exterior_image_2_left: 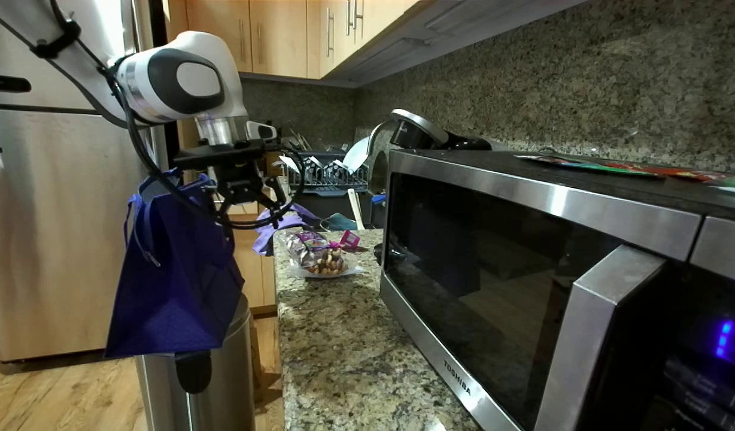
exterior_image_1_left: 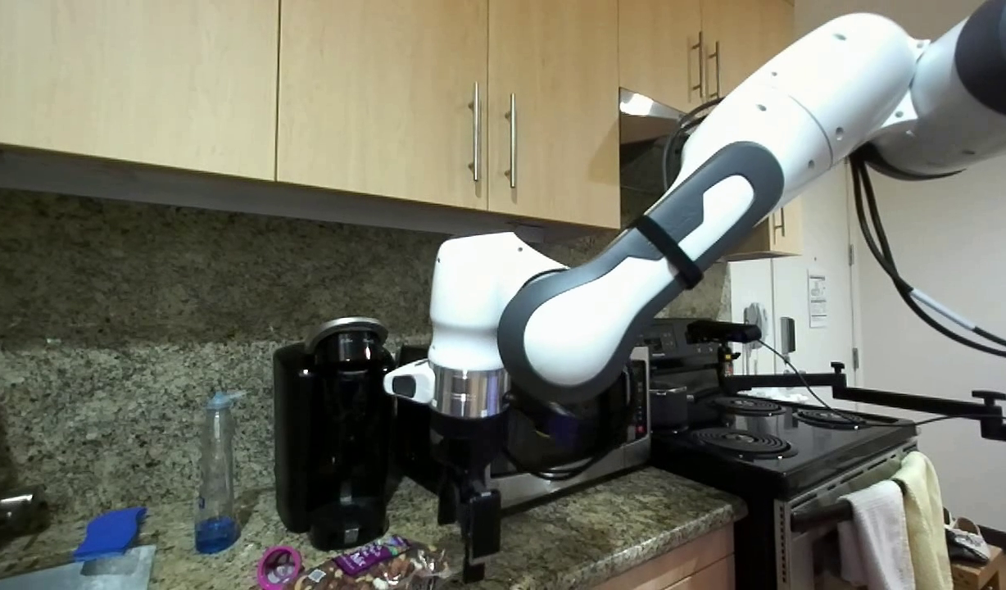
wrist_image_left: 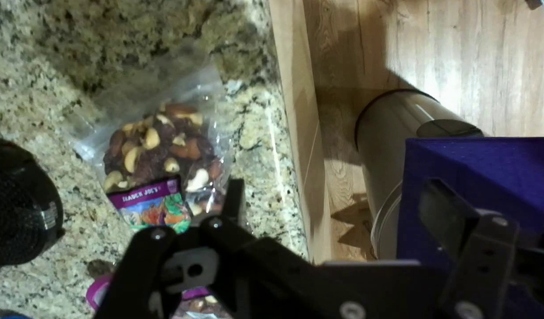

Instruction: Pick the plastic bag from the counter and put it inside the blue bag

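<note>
In the wrist view, we see the tool [wrist_image_left: 336, 192] with its fingers [wrist_image_left: 444, 212] spread wide and nothing between them, a stance we read as readiness to straddle something. The Trader Joe's trail-mix bag [wrist_image_left: 165, 150], evidently the plastic bag to move, lies flat on the granite tabletop [wrist_image_left: 37, 88] between nine and ten o'clock from the tool. The blue fabric bag [wrist_image_left: 520, 181] sits at three o'clock, beyond the tabletop's edge and over the stainless trash can [wrist_image_left: 389, 128]; we suppose that spot lets a sideways carry end above it.

In an exterior view, the trail-mix bag lies at six o'clock from the black coffee maker [exterior_image_1_left: 351, 459], a pink piece [exterior_image_1_left: 279, 567] at its nine o'clock end. The wrist [exterior_image_1_left: 470, 393] points down, which suits a pinch from above.

In an exterior view, the blue bag is upright, at nine o'clock from the Toshiba microwave [exterior_image_2_left: 493, 281], seemingly propped on the trash can so its top faces a drop. How wide its mouth gapes, we cannot tell.
</note>
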